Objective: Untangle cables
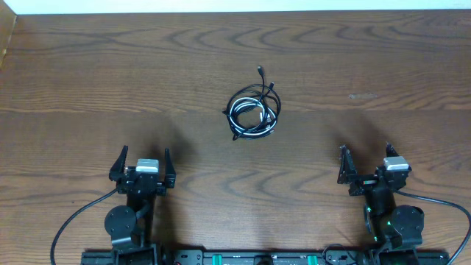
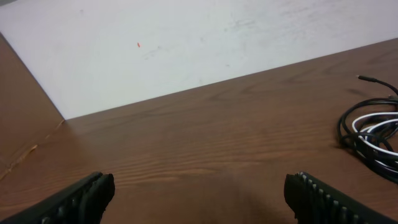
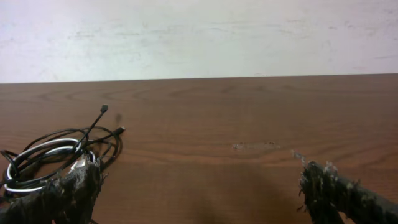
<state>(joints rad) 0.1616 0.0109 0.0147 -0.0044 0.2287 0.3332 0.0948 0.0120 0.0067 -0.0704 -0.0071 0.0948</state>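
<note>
- cables [image 1: 252, 112]: thin flexible cords, several black and one white, coiled together into one loose round bundle
- bundle lies flat on the brown wood-grain table [image 1: 88, 73], about mid-width, a bit toward the far side
- two loose black ends with small plugs [image 1: 260, 70] stick out of the coil on its far side
- nothing touches the coil; it sits between the two arms and ahead of both
- left gripper [image 1: 144, 156]: near the front edge, left of the coil, well apart from it; jaws wide, nothing between them
- left wrist view: bare wood between the black ribbed fingers [image 2: 93, 190]; cables [image 2: 373, 134] at the frame's right edge, partly cut off
- right gripper [image 1: 366, 151]: near the front edge, right of the coil, well apart from it; jaws wide, holding nothing
- right wrist view: cables [image 3: 56, 155] low at frame left, partly hidden behind one finger; finger surfaces look rough and frayed
- plain white wall [image 2: 186, 43] runs along the table's far edge
</note>
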